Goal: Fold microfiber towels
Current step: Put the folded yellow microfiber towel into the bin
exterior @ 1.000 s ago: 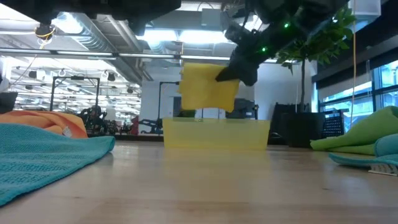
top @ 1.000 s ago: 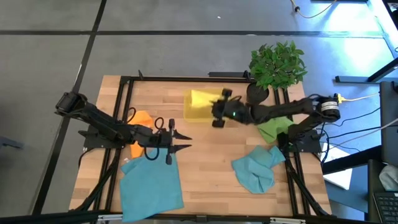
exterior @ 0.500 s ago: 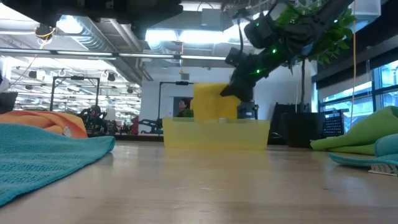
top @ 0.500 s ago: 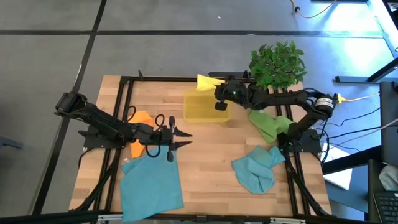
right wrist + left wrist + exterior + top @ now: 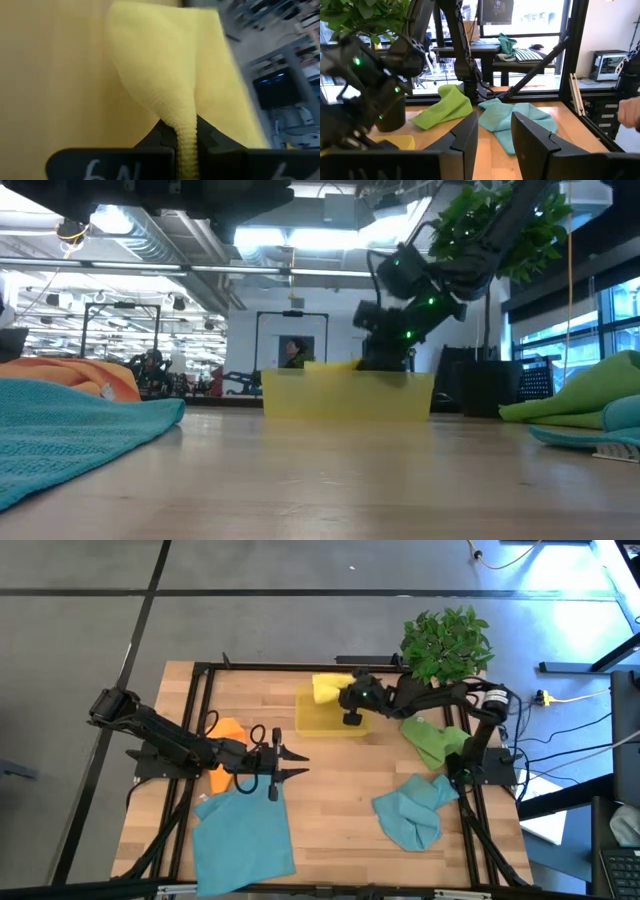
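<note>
yellow towel (image 5: 327, 688) | yellow bin (image 5: 318, 718) | teal towels (image 5: 243, 830) | green towel (image 5: 436, 745) | orange towel (image 5: 227, 731)

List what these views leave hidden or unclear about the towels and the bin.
- Yellow towel: low view, sunk behind the bin wall; fold state unreadable.
- Orange towel: high view, partly under the left arm.
- Flat teal towel: low view, cut by the frame edge.
- Bin interior: right wrist view, filled by cloth pinched in the right end effector.

Partial marks "6N" and "6" on the right claw (image 5: 185, 137)
</note>
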Available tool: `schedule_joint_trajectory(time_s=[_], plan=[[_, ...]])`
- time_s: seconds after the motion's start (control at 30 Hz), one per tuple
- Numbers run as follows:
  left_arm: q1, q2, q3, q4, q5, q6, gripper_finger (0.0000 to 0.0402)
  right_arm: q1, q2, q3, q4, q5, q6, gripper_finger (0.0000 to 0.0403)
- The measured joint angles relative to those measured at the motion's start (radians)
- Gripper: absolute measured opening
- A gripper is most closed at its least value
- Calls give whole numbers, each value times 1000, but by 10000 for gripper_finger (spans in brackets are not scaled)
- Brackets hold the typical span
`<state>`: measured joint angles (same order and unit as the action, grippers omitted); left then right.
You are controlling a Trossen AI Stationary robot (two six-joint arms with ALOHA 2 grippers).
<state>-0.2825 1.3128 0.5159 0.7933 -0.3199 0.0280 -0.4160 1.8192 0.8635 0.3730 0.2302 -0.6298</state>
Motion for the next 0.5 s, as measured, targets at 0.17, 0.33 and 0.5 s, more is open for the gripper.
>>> schedule_joint_trajectory(time_s=[0.17,0.33,0.5], plan=[[0,1,0,-19,0,0,109,21,68,0,-1,-12,0,15],[0,1,0,-23,0,0,109,22,95,0,-37,-84,22,15],[0,1,0,-23,0,0,109,22,96,1,-59,-102,27,30]])
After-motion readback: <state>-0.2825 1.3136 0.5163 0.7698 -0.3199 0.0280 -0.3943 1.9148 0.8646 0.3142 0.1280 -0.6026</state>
